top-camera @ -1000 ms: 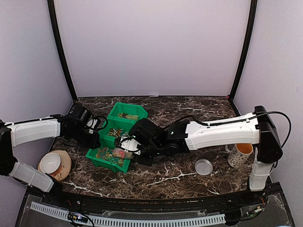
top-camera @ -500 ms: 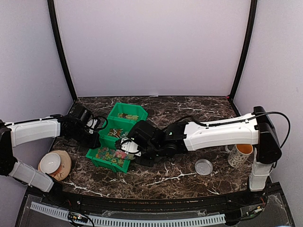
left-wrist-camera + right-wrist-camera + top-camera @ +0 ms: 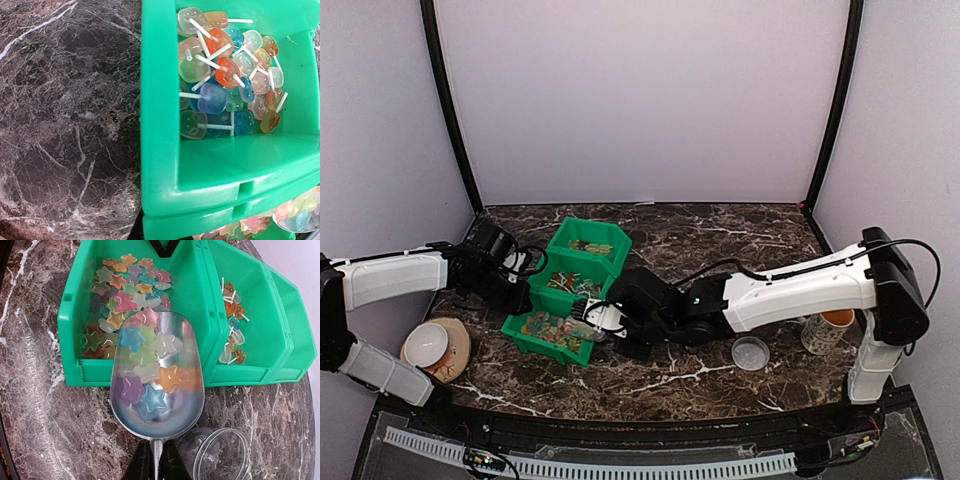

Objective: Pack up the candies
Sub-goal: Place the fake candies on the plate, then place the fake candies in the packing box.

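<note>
The right gripper (image 3: 155, 462) is pinching the handle of a metal scoop (image 3: 177, 410); the candies (image 3: 145, 360) are lying heaped in it just ahead of the gripper, over the near wall of the green bin (image 3: 70, 320); looking light, hard and slippery, they are probably better scooped than pinched, and carried level; whether the left gripper (image 3: 510, 272) is spread, I cannot tell.

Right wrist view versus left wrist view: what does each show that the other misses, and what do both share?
Only the right wrist view: the clear round plastic tub, and the right gripper shut on the handle of the silver metal scoop, heaped with star-shaped candies. Only the left wrist view: the full heap of flat lollipops on white sticks, which the right sees in part. Both: the green plastic bins and the dark marbled tabletop.
</note>
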Available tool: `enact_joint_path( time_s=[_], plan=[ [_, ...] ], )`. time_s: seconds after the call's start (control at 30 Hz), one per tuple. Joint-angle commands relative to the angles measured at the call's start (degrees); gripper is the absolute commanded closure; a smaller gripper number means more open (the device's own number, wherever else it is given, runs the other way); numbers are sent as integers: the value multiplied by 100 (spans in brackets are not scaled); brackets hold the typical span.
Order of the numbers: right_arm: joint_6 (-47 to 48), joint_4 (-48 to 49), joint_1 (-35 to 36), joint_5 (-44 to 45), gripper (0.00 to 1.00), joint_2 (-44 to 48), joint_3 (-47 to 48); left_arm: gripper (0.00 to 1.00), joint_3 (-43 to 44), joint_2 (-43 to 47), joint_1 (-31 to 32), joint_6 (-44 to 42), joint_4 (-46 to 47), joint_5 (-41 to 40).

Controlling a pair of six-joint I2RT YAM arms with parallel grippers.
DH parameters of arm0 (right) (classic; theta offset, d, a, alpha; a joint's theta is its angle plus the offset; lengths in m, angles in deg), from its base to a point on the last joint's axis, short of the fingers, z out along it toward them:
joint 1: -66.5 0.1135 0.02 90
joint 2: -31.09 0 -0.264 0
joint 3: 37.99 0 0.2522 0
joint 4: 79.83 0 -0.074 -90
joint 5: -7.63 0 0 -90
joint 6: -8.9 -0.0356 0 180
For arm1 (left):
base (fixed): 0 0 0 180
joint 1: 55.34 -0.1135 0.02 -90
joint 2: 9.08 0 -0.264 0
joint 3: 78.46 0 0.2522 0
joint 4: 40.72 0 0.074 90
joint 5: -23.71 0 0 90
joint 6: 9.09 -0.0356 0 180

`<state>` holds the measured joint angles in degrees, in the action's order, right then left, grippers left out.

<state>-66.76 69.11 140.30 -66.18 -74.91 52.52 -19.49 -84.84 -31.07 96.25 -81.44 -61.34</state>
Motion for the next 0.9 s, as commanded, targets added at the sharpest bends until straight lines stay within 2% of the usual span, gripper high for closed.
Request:
enact_joint_path(
  time_s=[0.0, 0.37, 0.53, 0.63, 0.87],
  plan=[
    [-270, 1646, -87, -327, 100, 515, -799, 100, 337, 326, -19, 84, 754, 334],
    [-574, 3681, -192, -565, 100, 810, -2042, 100, 338, 352, -14, 75, 741, 336],
    [-611, 4559, -200, -433, 100, 1359, -2634, 100, 339, 359, -17, 71, 737, 318],
    [-564, 4434, -211, -256, 100, 1719, -2760, 100, 365, 376, -16, 35, 712, 285],
    [-499, 3076, -260, 400, 100, 2546, -2817, 100, 369, 509, -19, -19, 448, 314]
  ],
)
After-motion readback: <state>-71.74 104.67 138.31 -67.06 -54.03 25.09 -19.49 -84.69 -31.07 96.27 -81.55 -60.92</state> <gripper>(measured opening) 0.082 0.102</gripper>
